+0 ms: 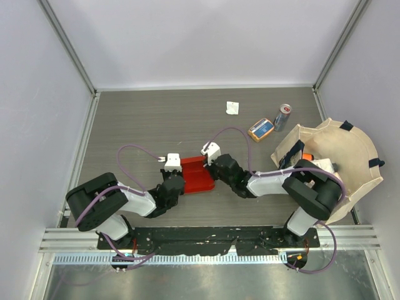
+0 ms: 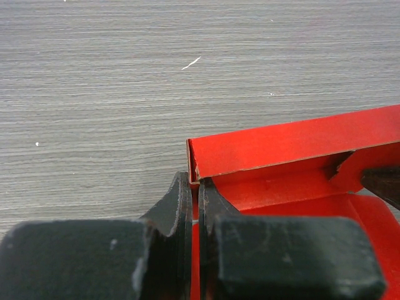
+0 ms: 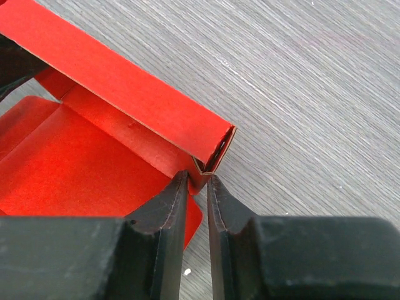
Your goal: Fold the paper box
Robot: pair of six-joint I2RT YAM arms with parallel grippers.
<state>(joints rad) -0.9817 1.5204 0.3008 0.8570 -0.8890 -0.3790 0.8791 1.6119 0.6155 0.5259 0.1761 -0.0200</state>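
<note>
The red paper box [image 1: 195,176] lies open on the grey wood table between my two grippers. Its far wall is folded over double; it shows in the left wrist view [image 2: 294,144] and the right wrist view [image 3: 119,94]. My left gripper [image 1: 177,177] is shut on the box's left side wall, which is pinched thin between the tips [image 2: 195,187]. My right gripper [image 1: 213,171] is closing on the box's right corner, which is between its tips but not yet gripped. The box floor [image 3: 69,175] lies flat beneath.
A white paper scrap [image 1: 232,107], an orange and blue packet [image 1: 260,129] and a drink can [image 1: 282,117] lie at the back right. A cream cloth bag [image 1: 340,156] fills the right side. Metal frame rails edge the table.
</note>
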